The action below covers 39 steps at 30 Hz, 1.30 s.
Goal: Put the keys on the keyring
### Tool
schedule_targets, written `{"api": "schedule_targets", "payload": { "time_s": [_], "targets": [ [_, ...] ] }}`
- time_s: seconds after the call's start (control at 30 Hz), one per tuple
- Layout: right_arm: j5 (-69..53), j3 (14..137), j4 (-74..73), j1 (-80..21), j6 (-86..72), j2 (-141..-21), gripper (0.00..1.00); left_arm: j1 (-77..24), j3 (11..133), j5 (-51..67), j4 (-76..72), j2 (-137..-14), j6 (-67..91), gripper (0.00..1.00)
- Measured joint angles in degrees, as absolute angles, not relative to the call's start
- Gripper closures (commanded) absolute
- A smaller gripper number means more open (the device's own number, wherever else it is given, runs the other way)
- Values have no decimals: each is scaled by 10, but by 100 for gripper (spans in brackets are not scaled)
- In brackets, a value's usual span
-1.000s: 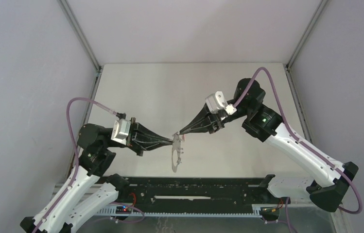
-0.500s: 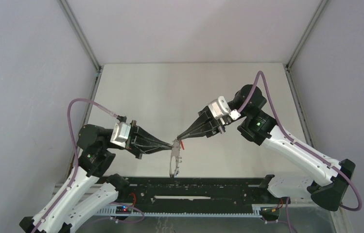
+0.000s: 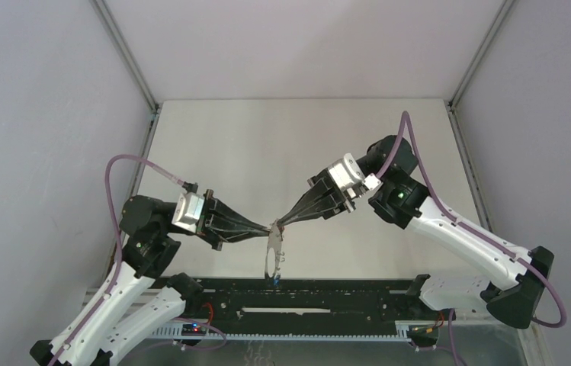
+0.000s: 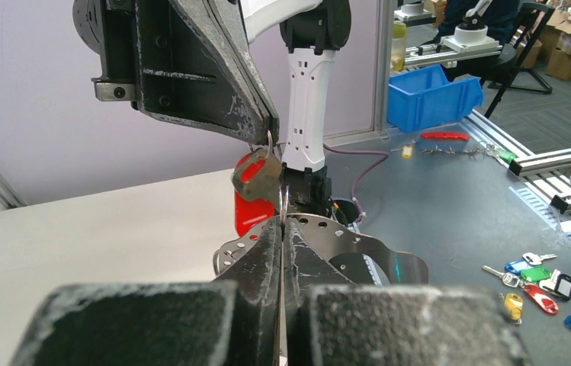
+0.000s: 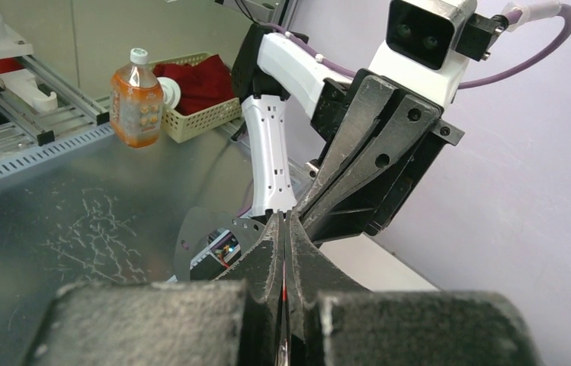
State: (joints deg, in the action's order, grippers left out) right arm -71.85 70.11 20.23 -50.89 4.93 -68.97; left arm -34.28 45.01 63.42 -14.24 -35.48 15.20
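The keyring (image 3: pixel 274 255) is held at its upper rim by the left gripper (image 3: pixel 270 227), whose fingers are clenched flat on the thin metal; from there the ring hangs down, clear of the table (image 3: pixel 267 145), its flat face in sight of the top camera. The right gripper (image 3: pixel 280 223) is clenched too, and a sliver of red is seen pinched between its fingers in its own wrist view; in the left wrist view the red key (image 4: pixel 248 213) is seen hanging just below those tips, right beside the ring's top edge and close above the left fingers (image 4: pixel 267 248) — whether key and ring touch cannot be told. A blue speck (image 3: pixel 277 280) is seen at the ring's lower end; it is too small to be named. Compared with a second ago, the right arm has been brought closer to the left, so that the two sets of tips almost meet; the ring has been shifted slightly, and the red — plainly seen half a second ago — is almost hidden from above.
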Motion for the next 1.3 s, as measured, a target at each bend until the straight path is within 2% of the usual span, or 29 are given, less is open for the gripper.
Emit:
{"api": "schedule_targets", "payload": {
  "time_s": [1.3],
  "targets": [
    [-741,700,241,-514,24,-719,100,-344,455,621,-154,-371,152,100]
  ]
}}
